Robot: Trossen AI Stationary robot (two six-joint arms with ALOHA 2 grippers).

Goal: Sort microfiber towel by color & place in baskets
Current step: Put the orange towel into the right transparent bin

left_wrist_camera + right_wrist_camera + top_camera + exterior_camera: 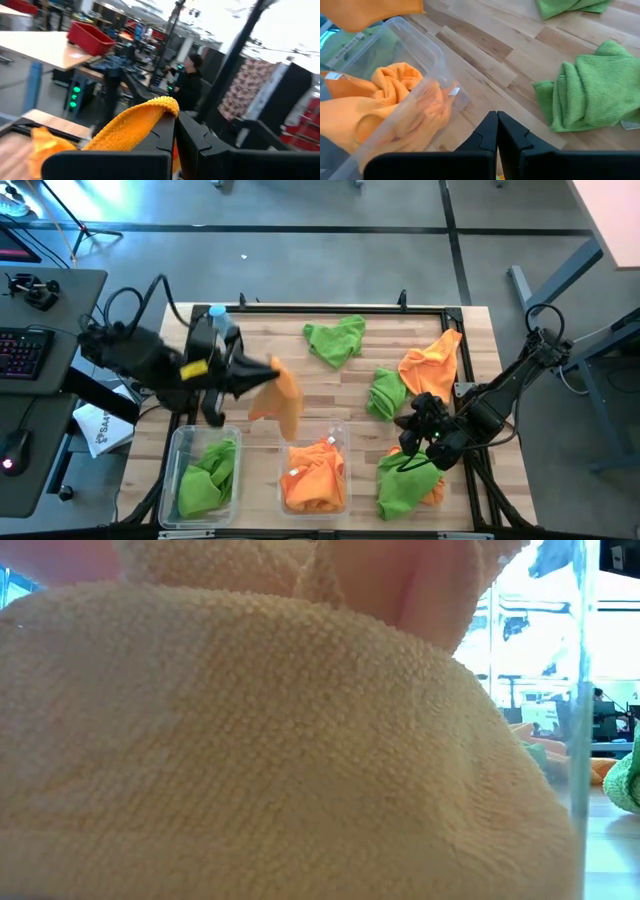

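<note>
My left gripper hovers over the table's left half, shut on an orange towel. That towel also shows in the right wrist view, above the tubs. The left clear basket holds green towels. The right basket holds orange ones, which fill the low view. Loose on the wood lie a green towel, another green towel, an orange towel and a green one over an orange one. My right gripper is shut above the near right part, with nothing seen at its tips. My left gripper pinches the orange towel between its two fingers, a fold bulging up over one fingertip. The fingers reach in roughly level from the table's left. The towel hangs below and beside them, slack, with its lower end just beyond the orange basket's far rim.
A small clear water bottle with a blue cap stands at the far left, close to my left arm. A white paper packet lies off the table's left edge. Bare wood shows between the orange basket and the nearest green towel.
</note>
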